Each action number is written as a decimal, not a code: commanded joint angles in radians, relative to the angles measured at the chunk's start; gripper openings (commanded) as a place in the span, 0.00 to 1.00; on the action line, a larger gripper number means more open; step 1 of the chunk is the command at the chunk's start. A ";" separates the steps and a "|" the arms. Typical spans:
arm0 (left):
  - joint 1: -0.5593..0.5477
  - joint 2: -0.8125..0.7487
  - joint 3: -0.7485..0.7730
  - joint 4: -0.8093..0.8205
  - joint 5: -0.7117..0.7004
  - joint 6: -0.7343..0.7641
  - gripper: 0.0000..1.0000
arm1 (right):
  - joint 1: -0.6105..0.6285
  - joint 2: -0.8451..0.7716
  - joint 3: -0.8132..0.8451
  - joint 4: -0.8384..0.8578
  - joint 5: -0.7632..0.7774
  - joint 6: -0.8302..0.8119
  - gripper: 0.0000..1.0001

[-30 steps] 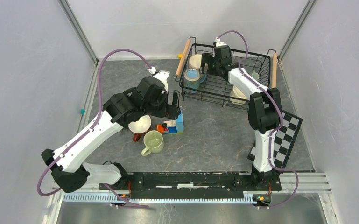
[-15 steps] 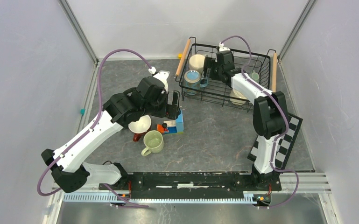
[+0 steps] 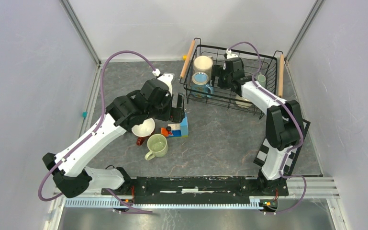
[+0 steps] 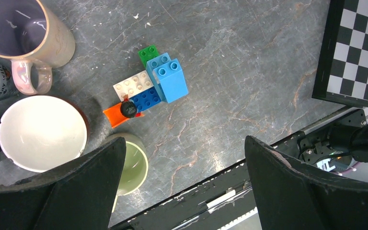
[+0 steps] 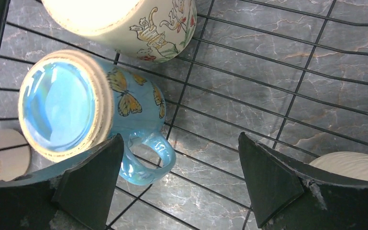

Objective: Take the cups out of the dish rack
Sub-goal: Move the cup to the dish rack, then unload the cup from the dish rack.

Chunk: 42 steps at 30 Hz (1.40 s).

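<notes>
Left: bent at the elbow over the table's [image 3: 220,139] middle, with the left gripper [image 4: 182,158] spread wide, empty, above a pale green ceramic mug [image 3: 157,145]. Right: stretched into the far-right black wire dish rack [image 3: 234,49], with the right gripper [image 5: 182,158] gaping over the handle of an upside-down glossy blue butterfly-painted mug [image 5: 76,103] near the rack's left wall.

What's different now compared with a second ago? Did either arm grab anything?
The right gripper drew back a little inside the dish rack. It now hangs open beside the blue mug, and its elbow has swung out to the right. Nothing was grabbed or let go. The left gripper, open, and the green mug stayed put.
</notes>
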 commanded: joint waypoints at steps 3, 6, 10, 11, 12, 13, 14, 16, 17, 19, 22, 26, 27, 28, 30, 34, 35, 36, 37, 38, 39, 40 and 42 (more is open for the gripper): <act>0.004 -0.005 -0.009 0.030 0.010 0.026 1.00 | -0.004 -0.046 0.027 -0.023 -0.001 -0.168 0.95; 0.004 -0.005 -0.011 0.029 0.009 0.028 1.00 | -0.014 -0.037 0.058 -0.032 -0.021 -0.227 0.96; 0.004 -0.008 -0.012 0.029 0.005 0.030 1.00 | -0.027 -0.036 0.095 -0.042 -0.093 -0.291 0.95; 0.004 -0.009 -0.011 0.029 0.005 0.032 1.00 | -0.028 -0.039 0.099 -0.043 -0.106 -0.305 0.95; 0.005 -0.009 -0.012 0.029 0.003 0.032 1.00 | -0.027 -0.044 0.105 -0.047 -0.124 -0.314 0.95; 0.005 -0.009 -0.012 0.029 0.003 0.032 1.00 | -0.028 -0.048 0.106 -0.048 -0.147 -0.325 0.95; 0.004 -0.010 -0.012 0.030 0.005 0.032 1.00 | -0.027 -0.049 0.114 -0.058 -0.170 -0.334 0.95; 0.005 -0.008 -0.010 0.029 0.006 0.032 1.00 | -0.025 -0.050 0.121 -0.076 -0.212 -0.352 0.94; 0.005 -0.007 -0.008 0.029 0.006 0.032 1.00 | -0.025 -0.050 0.126 -0.091 -0.236 -0.363 0.93; 0.005 -0.006 -0.005 0.030 0.007 0.032 1.00 | -0.016 -0.049 0.128 -0.116 -0.254 -0.400 0.91; 0.006 -0.004 -0.001 0.030 0.009 0.034 1.00 | 0.009 -0.047 0.126 -0.151 -0.252 -0.459 0.87; 0.006 0.000 0.000 0.030 0.015 0.035 1.00 | 0.035 -0.035 0.134 -0.179 -0.238 -0.506 0.84; 0.006 0.000 -0.001 0.030 0.015 0.034 1.00 | 0.040 -0.025 0.146 -0.190 -0.239 -0.511 0.84; 0.007 0.000 0.001 0.030 0.016 0.034 1.00 | 0.043 -0.010 0.159 -0.200 -0.237 -0.517 0.83; 0.006 0.000 0.002 0.030 0.016 0.035 1.00 | 0.050 0.019 0.189 -0.218 -0.235 -0.526 0.82; 0.006 -0.003 0.002 0.028 0.013 0.037 1.00 | 0.062 0.090 0.274 -0.256 -0.224 -0.540 0.75; 0.006 -0.005 0.003 0.029 0.011 0.038 1.00 | 0.065 0.107 0.292 -0.268 -0.224 -0.541 0.74; 0.006 -0.007 0.001 0.028 0.010 0.038 1.00 | 0.068 0.120 0.306 -0.276 -0.223 -0.545 0.73; 0.006 -0.008 0.000 0.028 0.008 0.038 1.00 | 0.070 0.132 0.317 -0.283 -0.221 -0.548 0.72; 0.007 -0.009 0.000 0.028 0.006 0.038 1.00 | 0.074 0.140 0.322 -0.291 -0.218 -0.550 0.71; 0.006 -0.010 -0.001 0.027 0.006 0.038 1.00 | 0.076 0.142 0.322 -0.294 -0.210 -0.553 0.70; 0.007 -0.011 -0.004 0.028 0.005 0.038 1.00 | 0.079 0.144 0.316 -0.295 -0.208 -0.556 0.69; 0.007 -0.010 -0.006 0.028 0.006 0.036 1.00 | 0.083 0.140 0.296 -0.287 -0.209 -0.561 0.68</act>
